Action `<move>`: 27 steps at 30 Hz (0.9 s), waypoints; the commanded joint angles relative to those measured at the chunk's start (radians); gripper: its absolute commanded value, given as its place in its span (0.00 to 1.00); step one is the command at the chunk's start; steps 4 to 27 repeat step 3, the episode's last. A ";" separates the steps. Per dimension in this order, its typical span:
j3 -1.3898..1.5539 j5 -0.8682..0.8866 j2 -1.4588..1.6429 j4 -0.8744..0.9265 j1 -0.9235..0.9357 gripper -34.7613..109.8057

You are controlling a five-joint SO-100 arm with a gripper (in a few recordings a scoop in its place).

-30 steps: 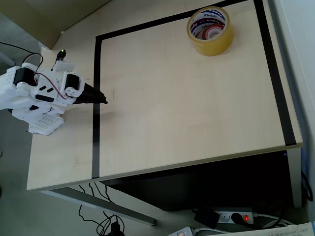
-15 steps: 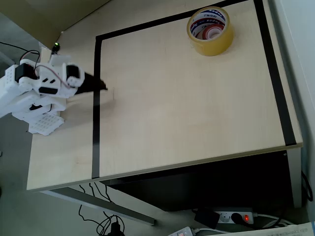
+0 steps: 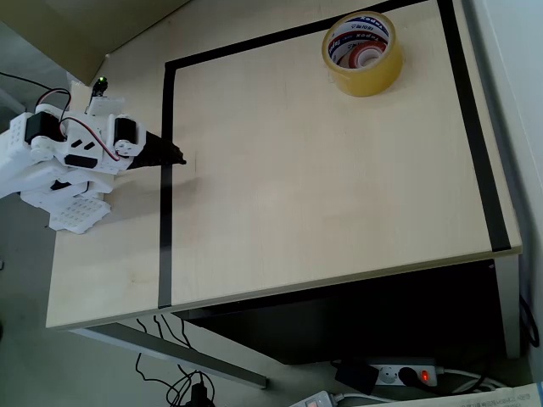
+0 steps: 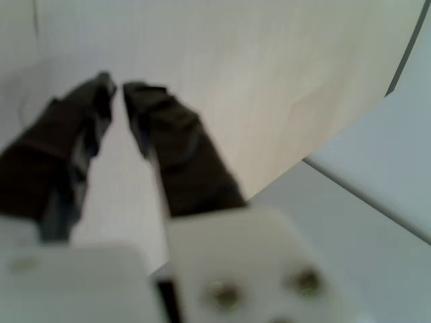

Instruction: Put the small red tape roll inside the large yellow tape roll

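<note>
The large yellow tape roll [image 3: 363, 76] stands at the table's far right corner in the overhead view. Inside its white printed core lies the small red tape roll [image 3: 366, 56], partly hidden by the yellow wall. My gripper [image 3: 176, 158] is far from both, at the table's left side over the black tape line. In the wrist view its black fingers [image 4: 178, 148] meet almost at the tips, and the gripper [image 4: 120, 86] is shut with nothing in it, over bare wood.
A black tape line [image 3: 166, 178] frames a rectangle on the light wooden table [image 3: 322, 195]. The arm's white body [image 3: 59, 157] sits at the left edge. A power strip [image 3: 407, 373] and cables lie on the floor below the front edge.
The gripper swung toward the top of the picture along the left tape line, then came back down a little. Both tape rolls stayed where they were.
</note>
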 commanded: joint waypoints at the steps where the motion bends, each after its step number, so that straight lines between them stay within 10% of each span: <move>1: 0.014 -0.003 -0.005 0.164 0.002 0.24; 27: 0.014 -0.003 -0.005 0.164 0.012 0.24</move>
